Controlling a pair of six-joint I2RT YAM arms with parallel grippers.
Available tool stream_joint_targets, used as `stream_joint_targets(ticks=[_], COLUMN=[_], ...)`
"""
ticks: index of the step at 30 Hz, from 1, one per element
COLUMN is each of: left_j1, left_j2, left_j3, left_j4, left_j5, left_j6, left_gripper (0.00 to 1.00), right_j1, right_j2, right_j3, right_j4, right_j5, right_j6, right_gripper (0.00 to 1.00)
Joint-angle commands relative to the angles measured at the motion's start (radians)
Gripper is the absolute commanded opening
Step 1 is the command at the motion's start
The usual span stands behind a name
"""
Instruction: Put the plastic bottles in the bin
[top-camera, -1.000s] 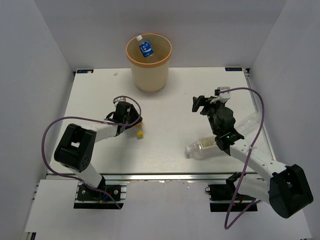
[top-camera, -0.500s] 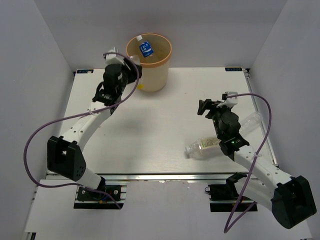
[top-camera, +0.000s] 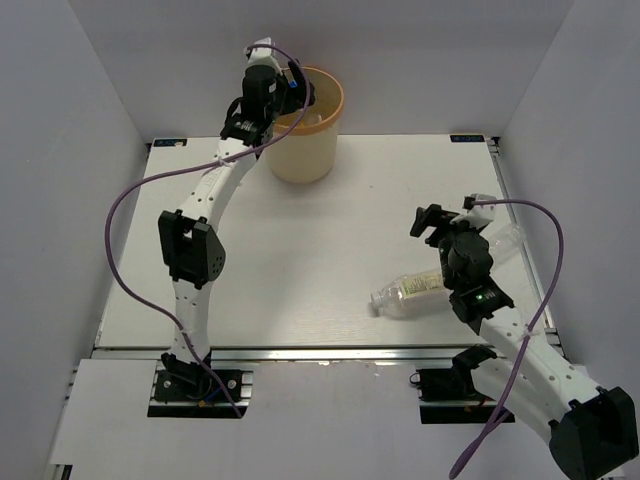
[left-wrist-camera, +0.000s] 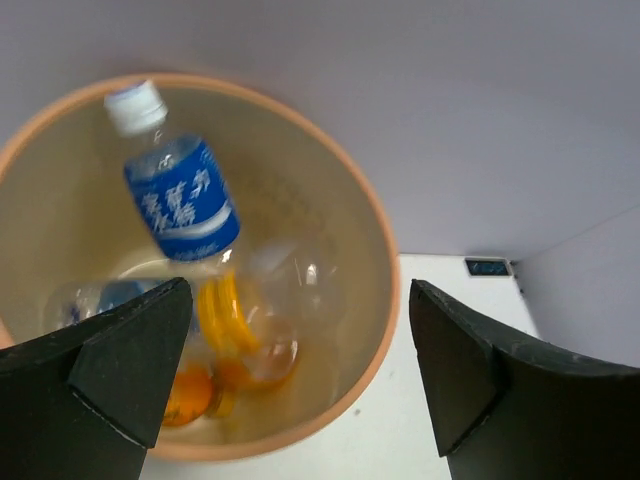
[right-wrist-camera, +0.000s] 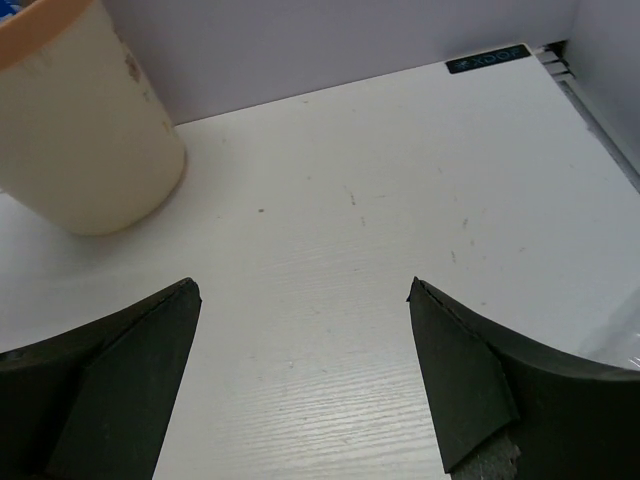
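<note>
The white counter (top-camera: 300, 260) carries the tan bin (top-camera: 300, 155) at its far edge, left of centre. The left arm stretches far out. The left pincer (top-camera: 292, 88) hangs over the bin's left rim, looking down into it, fingers spread wide and holding nothing. The right pincer (top-camera: 432, 220) hovers over the right half of the counter, well apart from the bin, also spread and empty.

The big bottle (top-camera: 408, 292), clear with a pale label, lies on its side near the counter's front, cap to the left, its right end hidden under the right arm. A clear bottle (top-camera: 503, 240) lies by the counter's right edge, partly hidden by that arm.

Inside the bin, a blue-label bottle (left-wrist-camera: 180, 195) leans cap-up against the wall. A second blue-label bottle (left-wrist-camera: 100, 298) lies low at the left, half hidden by a finger. The orange bottles (left-wrist-camera: 228, 318) sit heaped on the bottom; their number is unclear.
</note>
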Motion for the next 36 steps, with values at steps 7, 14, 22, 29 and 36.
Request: stream_joint_targets(ticks=[7,14,22,29,36], left_j1=[0.006,0.007,0.018,0.091,0.191], left_j2=[-0.298,-0.641,-0.950,-0.939,-0.913], left_j3=[-0.163,-0.682,-1.168,-1.215,-1.243], left_j4=[-0.048,0.151,0.206,0.156,0.155], left_j5=[0.054,0.029,-0.186,-0.139,-0.056], left_j6=[0.070,0.096,0.078,0.073,0.034], left_gripper=[0.98,0.98,0.98,0.98,0.98], right_j1=[-0.135,-0.394,-0.526,-0.655,-0.689], right_j2=[0.023,0.210,0.373,0.485,0.583], right_j3=[0.124,0.211,0.280,0.343,0.345], right_j4=[-0.318,-0.490,-0.576,-0.547,-0.387], right_j5=[0.176,-0.050,0.057,0.010,-0.033], right_j6=[0.166,0.228,0.245,0.269,0.220], right_gripper=[0.89,0.89,0.90,0.89,0.89])
